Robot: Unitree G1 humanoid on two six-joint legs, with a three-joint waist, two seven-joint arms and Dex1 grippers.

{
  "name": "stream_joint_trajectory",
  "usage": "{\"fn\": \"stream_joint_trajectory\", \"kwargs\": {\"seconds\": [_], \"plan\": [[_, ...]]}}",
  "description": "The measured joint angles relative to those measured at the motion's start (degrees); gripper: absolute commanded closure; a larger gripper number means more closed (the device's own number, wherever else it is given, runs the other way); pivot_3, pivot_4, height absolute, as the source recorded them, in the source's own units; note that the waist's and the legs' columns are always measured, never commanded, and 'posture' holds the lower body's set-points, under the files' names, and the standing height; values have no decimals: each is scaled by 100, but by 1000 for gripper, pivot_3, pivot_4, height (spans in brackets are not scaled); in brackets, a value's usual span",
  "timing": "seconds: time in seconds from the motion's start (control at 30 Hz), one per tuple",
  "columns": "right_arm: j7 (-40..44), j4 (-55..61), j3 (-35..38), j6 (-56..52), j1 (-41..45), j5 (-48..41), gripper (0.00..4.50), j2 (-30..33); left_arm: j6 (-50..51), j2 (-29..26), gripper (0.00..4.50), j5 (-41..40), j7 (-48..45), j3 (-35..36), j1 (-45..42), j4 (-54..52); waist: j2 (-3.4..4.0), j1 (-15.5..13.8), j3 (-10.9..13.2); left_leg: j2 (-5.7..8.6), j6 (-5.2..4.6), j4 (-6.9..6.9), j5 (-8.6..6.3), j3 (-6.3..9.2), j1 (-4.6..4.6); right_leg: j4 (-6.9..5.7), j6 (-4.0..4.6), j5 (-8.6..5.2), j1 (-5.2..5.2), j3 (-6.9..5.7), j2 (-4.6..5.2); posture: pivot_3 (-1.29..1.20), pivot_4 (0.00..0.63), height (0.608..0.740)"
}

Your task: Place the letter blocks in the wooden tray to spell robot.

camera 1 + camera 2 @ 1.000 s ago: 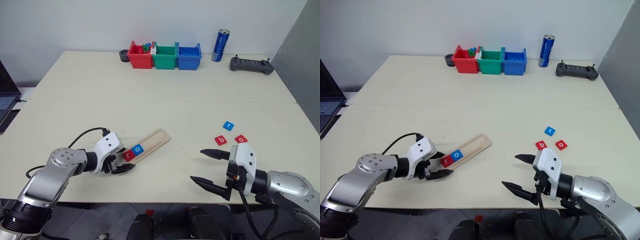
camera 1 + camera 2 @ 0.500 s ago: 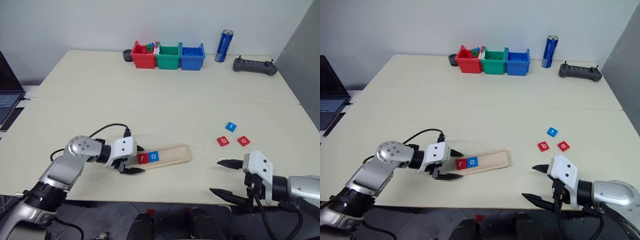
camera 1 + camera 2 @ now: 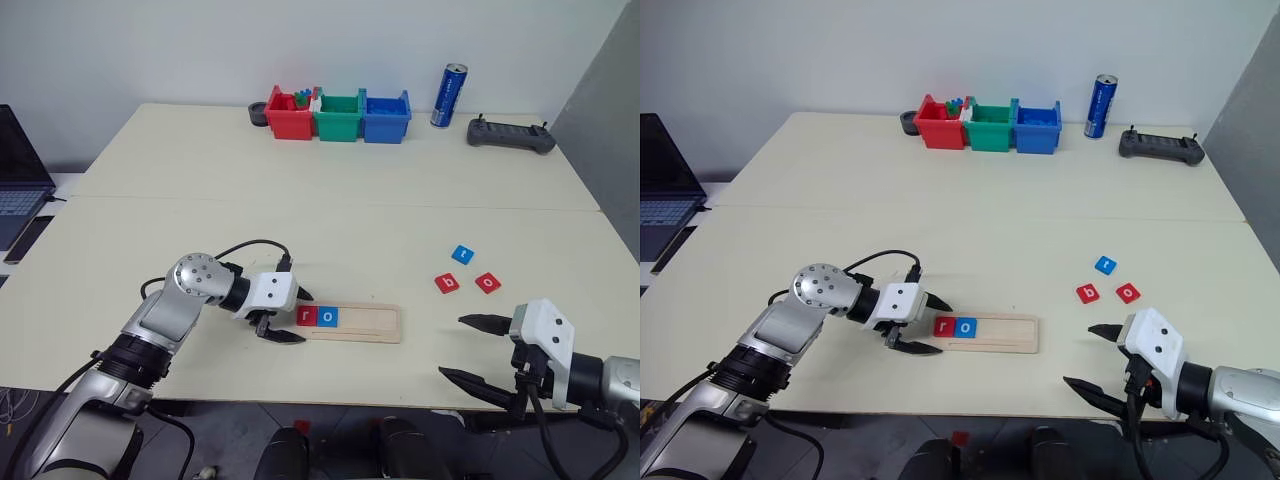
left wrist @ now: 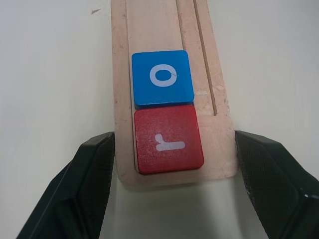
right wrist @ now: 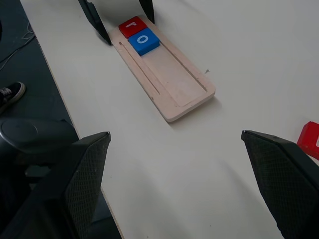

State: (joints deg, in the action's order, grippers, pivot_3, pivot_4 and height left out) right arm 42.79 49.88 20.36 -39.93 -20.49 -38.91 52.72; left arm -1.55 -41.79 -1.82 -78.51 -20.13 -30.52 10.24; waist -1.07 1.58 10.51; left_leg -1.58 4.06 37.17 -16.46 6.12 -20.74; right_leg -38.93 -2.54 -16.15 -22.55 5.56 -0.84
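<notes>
Letter blocks (image 3: 468, 274) right of wooden tray (image 3: 365, 322) look light, stiff, thin — I'd pinch opposite edges w/ right gripper (image 3: 478, 349), fingers now spread wide, holding nothing.

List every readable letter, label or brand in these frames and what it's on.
"r": red letter block, at the end of the wooden tray.
"o": blue letter block, next to it in the tray.
"b": red block, loose on the table.
"o": red block, loose.
Blue loose block: white letter, unreadable.
Blue can: print too small.
</notes>
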Motion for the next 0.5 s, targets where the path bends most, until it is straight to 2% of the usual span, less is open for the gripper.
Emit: {"fn": "stream_joint_trajectory", "kwargs": {"seconds": [0.43, 0.5], "plan": [[-38, -6, 16, 0, 154, 0, 0, -3, 1, 153, 1082, 38, -306, -38, -105, 104, 0, 12, 0, 0, 0, 0, 0, 2, 4, 3, -1, -1, 6, -1, 0, 0, 150, 740], [-39, -6, -32, 0, 170, 0, 0, -3, -4, 192, 339, 35, -338, -38, -111, 127, 0, 12, 0, 0, 0, 0, 0, 2, 4, 3, -1, -1, 6, -1, 0, 0, 150, 740]]}}
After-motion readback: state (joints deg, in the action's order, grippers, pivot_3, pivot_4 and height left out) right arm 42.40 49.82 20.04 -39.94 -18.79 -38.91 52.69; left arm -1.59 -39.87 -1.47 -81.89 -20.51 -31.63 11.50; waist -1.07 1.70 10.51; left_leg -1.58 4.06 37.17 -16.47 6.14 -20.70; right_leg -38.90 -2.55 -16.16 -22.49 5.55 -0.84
